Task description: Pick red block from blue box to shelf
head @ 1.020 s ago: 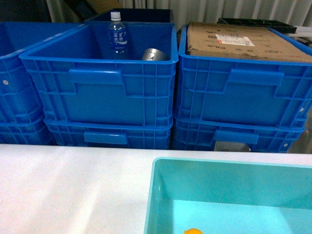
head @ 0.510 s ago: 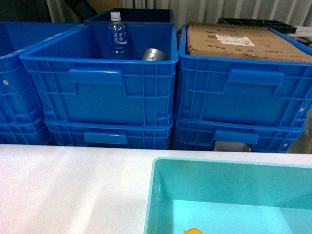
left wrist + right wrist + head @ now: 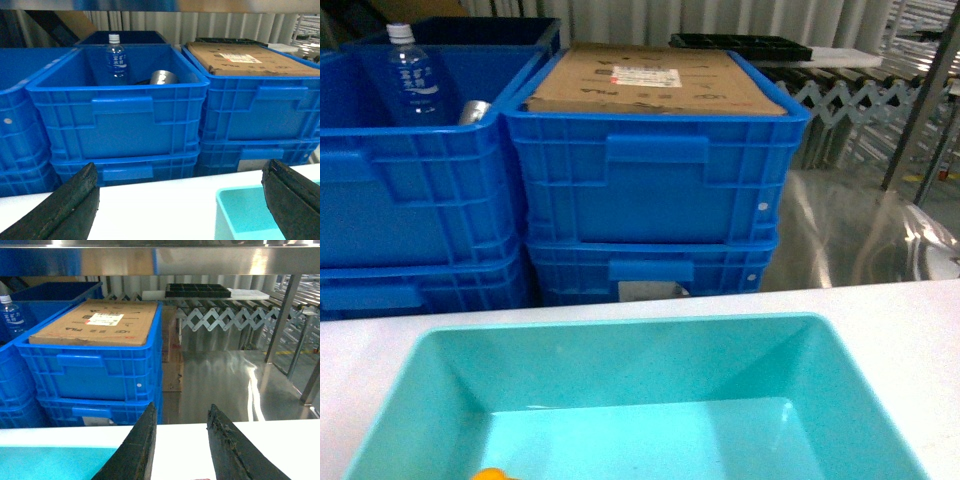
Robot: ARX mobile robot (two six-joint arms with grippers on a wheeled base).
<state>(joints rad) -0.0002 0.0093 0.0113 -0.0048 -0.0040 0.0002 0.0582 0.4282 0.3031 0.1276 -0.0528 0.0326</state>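
Only a sliver of red block in sight, something probably picked: left gripper point(image 3: 180, 200) fingers wide, right gripper point(image 3: 182, 442) fingers narrow, blue box point(image 3: 410, 190) upper left.

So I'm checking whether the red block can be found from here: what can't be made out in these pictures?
- Red block: all but a sliver at the bottom edge, right wrist view. The floor of the blue box is hidden by its front wall in the left wrist view.
- Neighbouring box: contents covered by a cardboard sheet, head view.
- Orange ball: cut off by the bottom edge, head view.
- Left fingers and right fingers: bases cut off by the bottom edge.
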